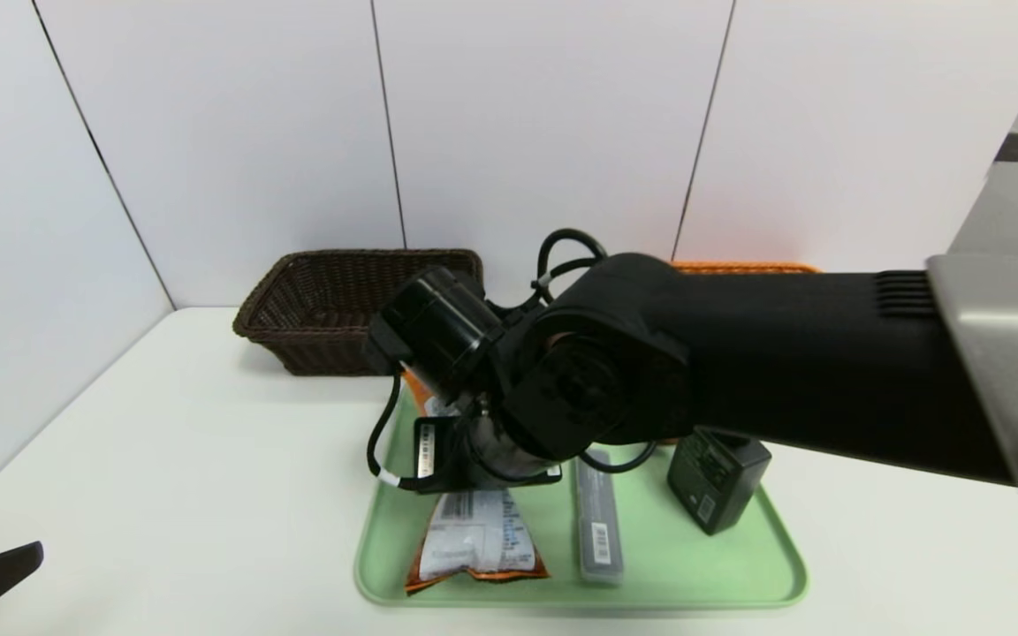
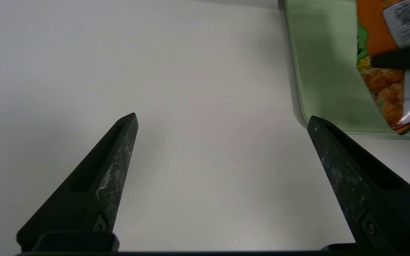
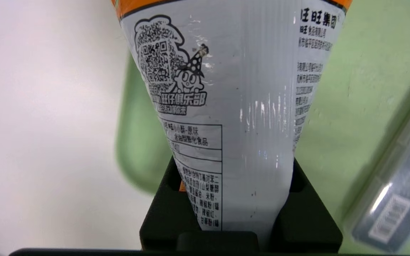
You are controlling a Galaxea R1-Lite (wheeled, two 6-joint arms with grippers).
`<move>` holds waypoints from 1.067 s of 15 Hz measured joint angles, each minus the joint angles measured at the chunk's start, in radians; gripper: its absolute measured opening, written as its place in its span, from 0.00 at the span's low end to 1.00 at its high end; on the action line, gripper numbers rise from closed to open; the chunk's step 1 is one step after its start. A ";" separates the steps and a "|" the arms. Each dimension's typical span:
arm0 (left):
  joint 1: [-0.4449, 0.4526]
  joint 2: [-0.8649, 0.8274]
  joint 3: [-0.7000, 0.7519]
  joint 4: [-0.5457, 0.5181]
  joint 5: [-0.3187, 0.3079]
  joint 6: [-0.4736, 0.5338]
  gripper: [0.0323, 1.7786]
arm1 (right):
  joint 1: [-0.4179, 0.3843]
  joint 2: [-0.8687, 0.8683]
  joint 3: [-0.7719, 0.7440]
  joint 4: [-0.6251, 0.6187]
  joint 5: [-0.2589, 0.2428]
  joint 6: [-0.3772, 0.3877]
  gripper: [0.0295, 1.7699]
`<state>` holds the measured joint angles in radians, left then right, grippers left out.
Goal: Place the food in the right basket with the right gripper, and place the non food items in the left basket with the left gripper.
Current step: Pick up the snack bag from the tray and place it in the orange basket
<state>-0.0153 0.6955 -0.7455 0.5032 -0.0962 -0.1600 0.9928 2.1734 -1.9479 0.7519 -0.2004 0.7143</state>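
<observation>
The snack packet (image 1: 478,539), orange-edged with a white printed panel, lies lengthwise on the left side of the green tray (image 1: 739,565). My right gripper (image 3: 233,170) is shut on the packet (image 3: 233,106), which is pinched narrow between its black fingers (image 3: 169,199). In the head view the right wrist (image 1: 509,424) hides the grip. The grey case (image 1: 599,521) and the black pump bottle (image 1: 717,481) lie on the tray to the right of the packet. My left gripper (image 2: 222,119) hangs open and empty over bare table left of the tray (image 2: 319,71).
The dark brown left basket (image 1: 341,300) stands at the back, left of centre. Only the orange rim of the right basket (image 1: 743,266) shows behind my right arm. The grey case (image 3: 393,199) lies close beside the held packet. White walls close in the table.
</observation>
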 joint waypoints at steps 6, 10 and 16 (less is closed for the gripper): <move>0.000 -0.009 0.000 0.001 0.000 0.000 0.95 | 0.033 -0.206 0.000 -0.003 0.145 -0.018 0.24; 0.000 -0.010 -0.003 0.002 0.000 0.000 0.95 | -0.067 -0.316 0.000 -0.150 0.155 -0.053 0.24; 0.000 -0.010 -0.003 0.000 0.000 0.000 0.95 | -0.437 -0.371 0.003 -0.299 0.183 0.012 0.24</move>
<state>-0.0153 0.6860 -0.7485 0.5036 -0.0962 -0.1600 0.5555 1.8026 -1.9445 0.4526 -0.0177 0.7260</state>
